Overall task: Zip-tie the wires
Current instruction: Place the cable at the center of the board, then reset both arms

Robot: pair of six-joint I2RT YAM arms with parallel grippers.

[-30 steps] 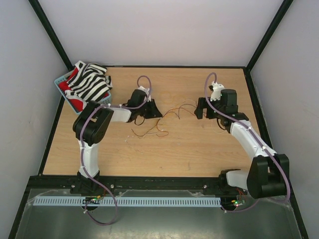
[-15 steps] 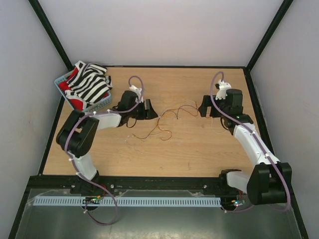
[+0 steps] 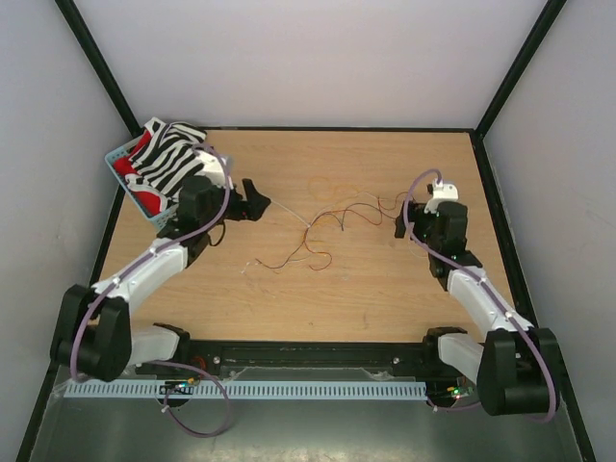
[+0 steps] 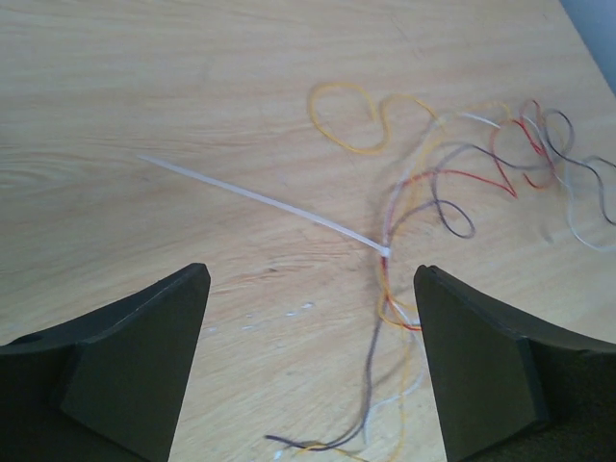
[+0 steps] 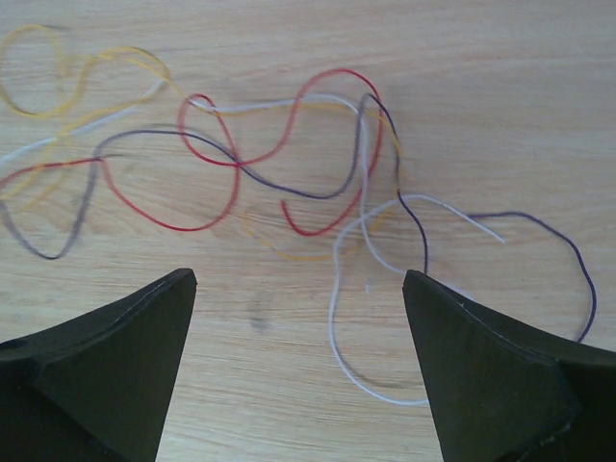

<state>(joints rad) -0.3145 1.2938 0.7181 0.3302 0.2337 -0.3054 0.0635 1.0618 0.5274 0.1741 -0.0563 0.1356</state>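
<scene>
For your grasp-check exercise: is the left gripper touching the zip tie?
Apart. The left wrist view shows the zip tie lying ahead of the open left gripper, visibly clear.

A light wooden table [image 3: 366, 289] fills the middle of the top view, with pale walls [image 3: 308, 58] behind and at both sides, and black frame bars [image 3: 96, 63] run up along the corners. In the far left corner of the table stands a small light blue basket [image 3: 117, 154], and in it lies a cloth with black and white stripes [image 3: 168, 159] that hangs over the rim, with something red [image 3: 144, 200] under it. Along the near edge of the table runs a black rail [image 3: 308, 354], and below it there is a white slotted strip [image 3: 289, 390] on a grey metal surface [image 3: 308, 428].
</scene>
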